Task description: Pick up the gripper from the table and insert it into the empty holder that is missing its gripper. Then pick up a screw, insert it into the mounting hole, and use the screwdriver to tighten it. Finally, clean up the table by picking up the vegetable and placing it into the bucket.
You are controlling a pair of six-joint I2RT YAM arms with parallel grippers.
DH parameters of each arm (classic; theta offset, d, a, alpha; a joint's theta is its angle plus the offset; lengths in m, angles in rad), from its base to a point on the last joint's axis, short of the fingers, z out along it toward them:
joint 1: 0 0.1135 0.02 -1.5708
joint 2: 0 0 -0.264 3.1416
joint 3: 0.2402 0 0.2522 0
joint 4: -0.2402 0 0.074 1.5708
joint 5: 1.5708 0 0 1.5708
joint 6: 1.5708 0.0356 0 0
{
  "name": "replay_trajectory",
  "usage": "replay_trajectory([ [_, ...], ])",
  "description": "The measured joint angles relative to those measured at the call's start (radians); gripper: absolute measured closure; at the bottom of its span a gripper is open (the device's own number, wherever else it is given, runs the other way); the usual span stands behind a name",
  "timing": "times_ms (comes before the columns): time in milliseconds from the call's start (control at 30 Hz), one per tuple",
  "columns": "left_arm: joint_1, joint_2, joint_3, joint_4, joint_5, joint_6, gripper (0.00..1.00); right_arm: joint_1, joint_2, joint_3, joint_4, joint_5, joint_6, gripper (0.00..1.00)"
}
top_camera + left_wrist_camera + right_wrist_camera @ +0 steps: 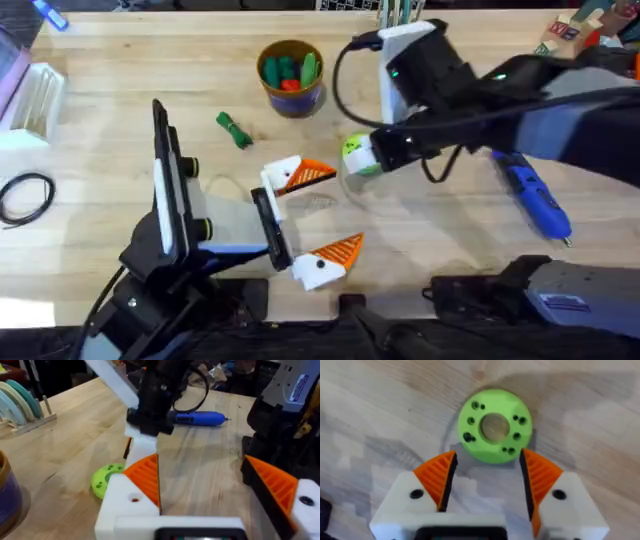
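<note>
1. The vegetable (233,130) lies loose on the table, just beside the bucket (290,75) and apart from both arms. It looks like the last job, so I'd leave it for now.
2. The left gripper (325,215) lies low over the table, jaws spread wide. Both white mounts carry orange pads (145,477), so the fingertip looks fitted. I'd keep this arm dead steady, as the mounting hole has to stay presented.
3. The green disc (494,426) sits flat on the wood just ahead of the right gripper (487,472), whose orange fingers are spread with nothing between them. I judge the step in hand is fetching a screw. Several of the disc's small holes look dark, but I cannot tell which hold screws.
4. To do it well, line up over one hole, come straight down, and close gently so the disc doesn't skid.
5. The screwdriver (535,195) lies untouched at the right, within the right arm's reach.
</note>
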Motion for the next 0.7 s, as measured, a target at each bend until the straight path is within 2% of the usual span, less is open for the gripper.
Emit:
replay_trajectory([
  [233, 0.0, 0.0, 0.0, 0.0, 0.0, 0.0, 0.015, 0.066, 0.066, 0.0, 0.088, 0.031, -0.039, 0.302],
  [367, 0.0, 0.0, 0.0, 0.0, 0.0, 0.0, 0.015, 0.071, 0.082, 0.0, 0.098, 0.046, -0.048, 0.428],
  [467, 0.0, 0.0, 0.0, 0.0, 0.0, 0.0, 0.015, 0.07, 0.092, 0.0, 0.116, 0.053, -0.056, 0.609],
  [500, 0.0, 0.0, 0.0, 0.0, 0.0, 0.0, 0.015, 0.07, 0.094, 0.0, 0.121, 0.053, -0.057, 0.641],
  [700, 0.0, 0.0, 0.0, 0.0, 0.0, 0.0, 0.015, 0.073, 0.106, 0.0, 0.149, 0.056, -0.061, 0.663],
])
